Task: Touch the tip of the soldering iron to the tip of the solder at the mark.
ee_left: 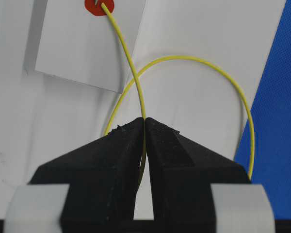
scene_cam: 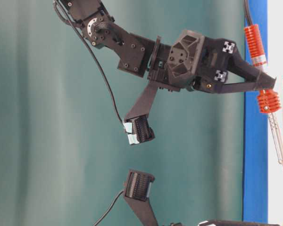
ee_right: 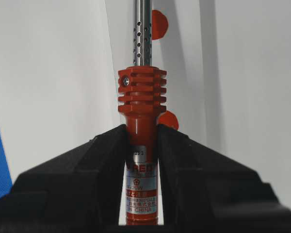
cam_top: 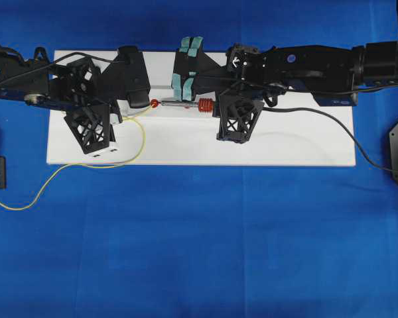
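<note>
A white rectangular board (cam_top: 285,142) lies flat on a blue cloth (cam_top: 199,245) that covers the table. Red round marks (ee_right: 158,23) sit on the board's surface. A teal-green backdrop (scene_cam: 47,141) fills the table-level view behind the scene.

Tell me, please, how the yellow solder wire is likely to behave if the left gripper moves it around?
The solder is probably floppy: beyond the left gripper shut on it, it curls into a loose loop. It looks very thin, so likely light and easily bent or kinked. Its free end at the red mark may wander with small wrist motions.
</note>
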`<action>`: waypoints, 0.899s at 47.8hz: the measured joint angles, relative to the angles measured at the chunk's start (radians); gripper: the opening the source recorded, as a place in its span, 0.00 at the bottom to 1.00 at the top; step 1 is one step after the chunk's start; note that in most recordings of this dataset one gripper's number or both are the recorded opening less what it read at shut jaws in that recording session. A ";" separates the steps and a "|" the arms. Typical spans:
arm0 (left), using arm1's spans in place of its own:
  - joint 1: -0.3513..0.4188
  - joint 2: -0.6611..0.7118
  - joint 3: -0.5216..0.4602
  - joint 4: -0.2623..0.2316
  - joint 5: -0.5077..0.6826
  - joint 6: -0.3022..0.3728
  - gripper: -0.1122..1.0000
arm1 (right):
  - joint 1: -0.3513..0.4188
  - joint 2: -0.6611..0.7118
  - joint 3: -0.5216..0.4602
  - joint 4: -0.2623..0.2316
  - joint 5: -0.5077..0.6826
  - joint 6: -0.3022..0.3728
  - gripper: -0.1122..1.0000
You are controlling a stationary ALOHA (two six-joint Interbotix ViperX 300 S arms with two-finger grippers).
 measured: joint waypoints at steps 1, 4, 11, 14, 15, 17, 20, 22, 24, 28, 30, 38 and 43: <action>0.000 -0.005 -0.002 0.002 0.000 0.002 0.12 | 0.000 0.000 0.000 0.000 0.000 -0.002 0.16; 0.000 -0.018 0.000 0.002 0.002 0.002 0.12 | 0.000 0.000 -0.002 0.000 0.000 -0.002 0.16; 0.000 -0.095 0.020 0.000 0.029 0.002 0.12 | 0.000 0.000 0.000 0.000 0.000 -0.002 0.16; 0.000 -0.135 0.035 0.002 0.041 0.002 0.12 | 0.000 0.000 0.000 0.000 0.000 -0.002 0.16; 0.000 -0.150 0.041 0.002 0.048 0.000 0.12 | 0.000 0.000 0.000 0.000 0.000 -0.002 0.16; 0.000 -0.179 0.054 0.002 0.057 -0.006 0.12 | 0.000 0.000 0.000 0.000 0.000 -0.002 0.16; 0.000 -0.230 0.077 0.000 0.067 -0.011 0.12 | 0.000 0.002 -0.002 0.000 0.000 -0.002 0.16; 0.000 -0.264 0.091 0.002 0.069 -0.008 0.12 | 0.000 0.000 0.000 0.000 0.000 -0.002 0.16; 0.000 -0.290 0.104 0.000 0.071 -0.008 0.12 | 0.000 0.000 -0.002 0.000 0.000 -0.002 0.16; 0.000 -0.328 0.123 0.002 0.072 -0.009 0.12 | 0.000 0.000 -0.002 0.000 0.000 -0.002 0.16; 0.000 -0.337 0.127 0.002 0.074 -0.017 0.12 | 0.000 0.000 -0.002 0.000 0.000 -0.002 0.16; 0.000 -0.339 0.132 0.002 0.072 -0.023 0.12 | 0.000 0.000 -0.002 -0.002 0.000 0.003 0.16; 0.000 -0.341 0.132 0.000 0.074 -0.021 0.12 | -0.002 0.000 -0.002 -0.008 -0.002 0.008 0.16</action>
